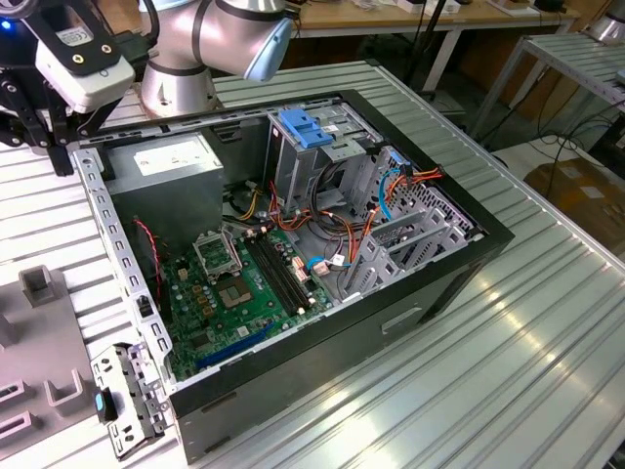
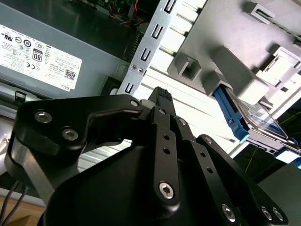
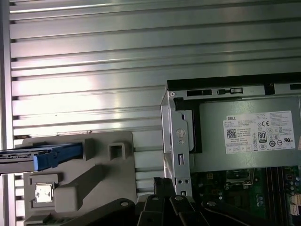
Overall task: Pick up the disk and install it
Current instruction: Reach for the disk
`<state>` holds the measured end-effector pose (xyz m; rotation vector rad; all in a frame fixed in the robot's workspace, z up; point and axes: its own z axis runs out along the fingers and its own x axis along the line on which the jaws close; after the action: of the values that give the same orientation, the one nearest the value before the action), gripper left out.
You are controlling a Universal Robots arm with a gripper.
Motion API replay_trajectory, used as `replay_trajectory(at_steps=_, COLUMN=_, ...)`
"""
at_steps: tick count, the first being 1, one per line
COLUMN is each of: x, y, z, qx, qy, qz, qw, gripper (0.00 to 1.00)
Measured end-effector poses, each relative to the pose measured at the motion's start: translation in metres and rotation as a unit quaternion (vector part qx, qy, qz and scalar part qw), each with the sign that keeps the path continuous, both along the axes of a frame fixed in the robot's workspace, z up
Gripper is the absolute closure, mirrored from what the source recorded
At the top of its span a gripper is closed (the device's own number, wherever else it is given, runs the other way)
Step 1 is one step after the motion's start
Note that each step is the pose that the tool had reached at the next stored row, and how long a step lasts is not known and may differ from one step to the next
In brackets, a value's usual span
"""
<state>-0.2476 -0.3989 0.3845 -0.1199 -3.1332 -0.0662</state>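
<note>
Ribbed aluminium table [image 1: 527, 332] carries everything, with bare, open slats to the exterior view's right of the computer case [image 1: 430, 293]. At that view's left the arm [image 1: 205, 39] bends toward the table edge, beside the case's corner. The gripper [image 2: 162, 96] hangs there between a grey fixture [image 1: 39, 283] and the case's perforated frame rail [image 1: 112, 244]. Its fingers [image 2: 159, 94] are together, with nothing between them.

In the second wrist view the frame rail lies just past the fingertips, and the power supply [image 2: 47, 56] sits behind it on one side of them. On the fingers' other side stands the grey fixture, holding the disk [image 2: 263, 125] with its blue side rail [image 2: 233, 115] toward the fingers. The disk is apart from the fingers; bare slats and the fixture's raised blocks lie between.

The first wrist view gives the disk [image 3: 47, 157] edge-on across the fixture [image 3: 84, 183], and the frame rail [image 3: 181, 141] close beside the fingertips.

Further right, the exterior view gives the motherboard [image 1: 244, 283], loose cables [image 1: 312, 220] and the drive cage [image 1: 293, 166] under its blue latch [image 1: 308, 129], all open from above.
</note>
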Motion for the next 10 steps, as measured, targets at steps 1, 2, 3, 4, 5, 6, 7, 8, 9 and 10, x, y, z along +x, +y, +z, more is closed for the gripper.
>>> replay_trajectory(at_steps=1, x=-0.0006, y=0.0, z=0.0, qx=0.0, qy=0.0001, qz=0.0, qw=1.0, gripper=0.89)
replay_trajectory(at_steps=2, x=-0.0013, y=0.0, z=-0.0001, qx=0.0, qy=0.0002, qz=0.0, qw=1.0, gripper=0.89)
replay_trajectory(at_steps=3, x=-0.0019, y=0.0, z=-0.0002, qx=0.0, qy=0.0004, qz=0.0, qw=1.0, gripper=0.89)
replay_trajectory(at_steps=4, x=-0.0025, y=0.0, z=-0.0002, qx=0.0, qy=0.0005, qz=0.0, qw=1.0, gripper=0.89)
replay_trajectory(at_steps=5, x=-0.0031, y=0.0, z=-0.0003, qx=0.0, qy=0.0006, qz=0.0, qw=1.0, gripper=0.89)
replay_trajectory(at_steps=6, x=-0.0037, y=0.0, z=-0.0003, qx=0.0, qy=0.0007, qz=0.0, qw=1.0, gripper=0.89)
replay_trajectory(at_steps=7, x=-0.0043, y=0.0, z=-0.0003, qx=0.0, qy=0.0009, qz=0.0, qw=1.0, gripper=0.89)
replay_trajectory(at_steps=8, x=-0.0051, y=0.0, z=-0.0004, qx=0.0, qy=0.001, qz=0.0, qw=1.0, gripper=0.89)
replay_trajectory(at_steps=9, x=-0.0061, y=0.0, z=-0.0005, qx=0.0, qy=0.0012, qz=0.0, qw=1.0, gripper=0.89)
replay_trajectory(at_steps=10, x=-0.0069, y=0.0, z=-0.0006, qx=0.0, qy=0.0014, qz=0.0, qw=1.0, gripper=0.89)
